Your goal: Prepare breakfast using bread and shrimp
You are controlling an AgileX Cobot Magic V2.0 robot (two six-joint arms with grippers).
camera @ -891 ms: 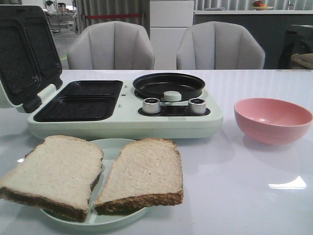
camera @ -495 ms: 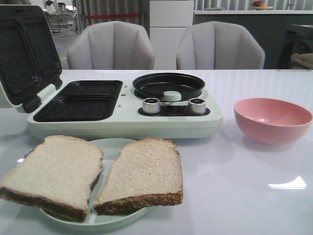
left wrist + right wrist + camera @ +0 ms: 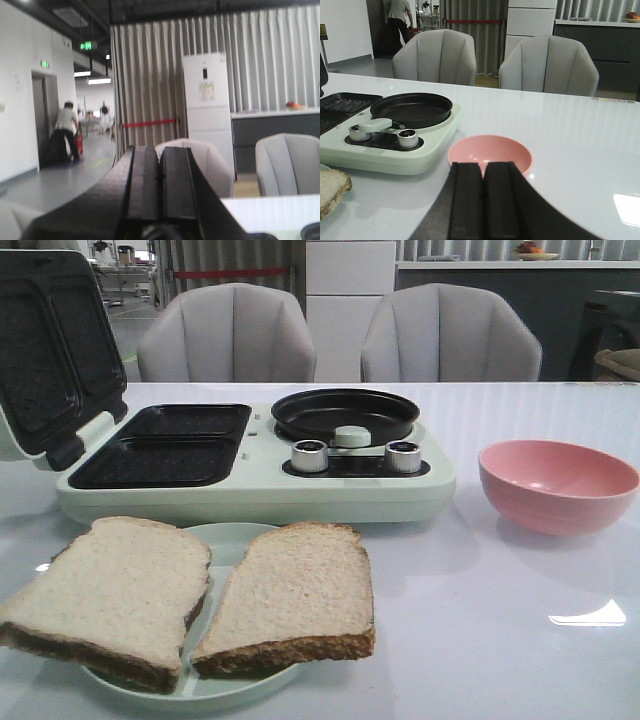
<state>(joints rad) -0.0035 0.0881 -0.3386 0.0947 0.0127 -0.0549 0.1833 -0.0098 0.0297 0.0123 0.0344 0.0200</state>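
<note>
Two slices of bread lie side by side on a pale green plate (image 3: 225,540) at the front left: one slice on the left (image 3: 110,590), one on the right (image 3: 295,595). A corner of bread also shows in the right wrist view (image 3: 331,190). The shrimp is not visible; the inside of the pink bowl (image 3: 557,483) is hidden from the front, and its visible part in the right wrist view (image 3: 490,154) looks empty. My left gripper (image 3: 160,150) is shut and empty, raised and pointing over the room. My right gripper (image 3: 485,167) is shut and empty, just before the pink bowl.
A pale green breakfast maker (image 3: 255,475) stands behind the plate, its lid (image 3: 50,345) open at the left over two black sandwich wells (image 3: 165,445), with a round black pan (image 3: 345,412) and two knobs (image 3: 310,455). Two grey chairs (image 3: 225,335) stand behind the table.
</note>
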